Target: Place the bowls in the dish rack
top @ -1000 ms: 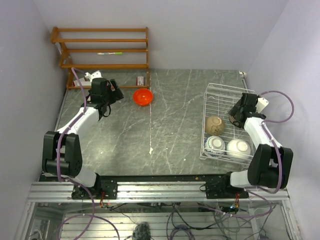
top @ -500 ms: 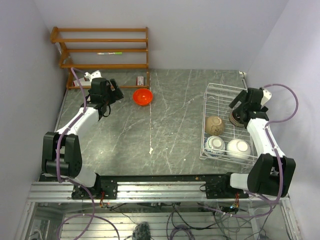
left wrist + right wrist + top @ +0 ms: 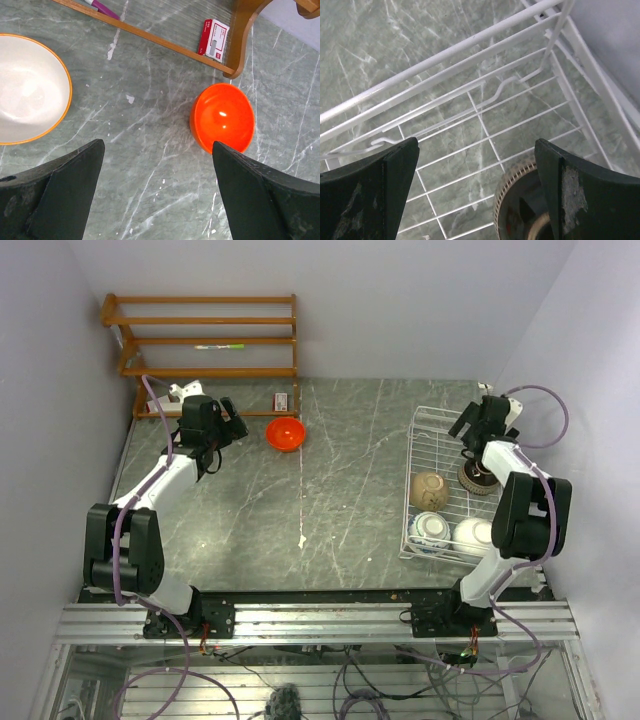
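Note:
The bright orange-red bowl [image 3: 286, 433] stands upright on the table; in the left wrist view the orange-red bowl [image 3: 222, 123] is just ahead of my right fingertip. My left gripper [image 3: 234, 427] [image 3: 157, 145] is open and empty, a little to its left. The white wire dish rack [image 3: 418, 455] holds a tan bowl [image 3: 429, 490], a blue-and-white bowl [image 3: 430, 529], a white bowl [image 3: 474, 536] and an upturned dark-rimmed bowl [image 3: 474, 476] [image 3: 520, 205]. My right gripper [image 3: 466, 432] [image 3: 476, 142] is open and empty above the rack's far end, just behind the dark-rimmed bowl.
A brown wooden shelf unit [image 3: 200, 340] stands at the back left, its leg [image 3: 240, 40] near the orange bowl. A small red-and-white box [image 3: 214, 37] lies by that leg. A white dish with an orange rim [image 3: 27, 95] sits left of my left gripper.
My right gripper has moved away from the dark-rimmed bowl toward the rack's far end. The left arm has not moved.

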### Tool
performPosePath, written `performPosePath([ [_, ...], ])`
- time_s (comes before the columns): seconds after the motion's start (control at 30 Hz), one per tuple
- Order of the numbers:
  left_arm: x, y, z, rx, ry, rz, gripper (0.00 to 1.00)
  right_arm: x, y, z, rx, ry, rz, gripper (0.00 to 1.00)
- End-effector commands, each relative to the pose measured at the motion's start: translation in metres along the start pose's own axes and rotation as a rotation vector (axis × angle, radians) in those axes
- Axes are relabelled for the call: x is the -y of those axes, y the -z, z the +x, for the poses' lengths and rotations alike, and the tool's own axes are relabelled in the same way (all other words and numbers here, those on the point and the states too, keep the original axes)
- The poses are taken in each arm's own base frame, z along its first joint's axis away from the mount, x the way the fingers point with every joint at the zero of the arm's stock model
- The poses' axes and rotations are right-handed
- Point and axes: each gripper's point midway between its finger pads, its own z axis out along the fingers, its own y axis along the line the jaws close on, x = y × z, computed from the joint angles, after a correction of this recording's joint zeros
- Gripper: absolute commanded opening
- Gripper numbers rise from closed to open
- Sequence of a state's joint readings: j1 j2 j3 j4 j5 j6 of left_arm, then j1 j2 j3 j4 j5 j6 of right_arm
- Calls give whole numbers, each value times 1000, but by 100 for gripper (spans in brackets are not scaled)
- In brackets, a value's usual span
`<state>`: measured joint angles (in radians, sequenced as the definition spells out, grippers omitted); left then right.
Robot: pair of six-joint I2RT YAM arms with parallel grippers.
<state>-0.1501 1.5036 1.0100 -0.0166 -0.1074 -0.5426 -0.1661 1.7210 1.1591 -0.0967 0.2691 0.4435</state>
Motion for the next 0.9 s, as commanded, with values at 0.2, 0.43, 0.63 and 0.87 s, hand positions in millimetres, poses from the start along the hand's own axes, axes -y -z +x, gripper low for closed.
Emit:
performPosePath([
  [0.2, 6, 4, -14, 59, 2, 31, 99, 13, -2, 20, 20, -56, 31, 98],
  [0.43, 6, 4, -8, 47, 7, 36, 99, 43, 28, 53, -29, -96, 115, 98],
  [0.63, 5, 11, -12, 61, 12, 34, 99, 54, 44, 64, -41, -100, 156, 98],
  [0.87, 1, 16, -26, 90, -11, -9, 99, 39, 71, 25, 17, -104, 96, 98],
])
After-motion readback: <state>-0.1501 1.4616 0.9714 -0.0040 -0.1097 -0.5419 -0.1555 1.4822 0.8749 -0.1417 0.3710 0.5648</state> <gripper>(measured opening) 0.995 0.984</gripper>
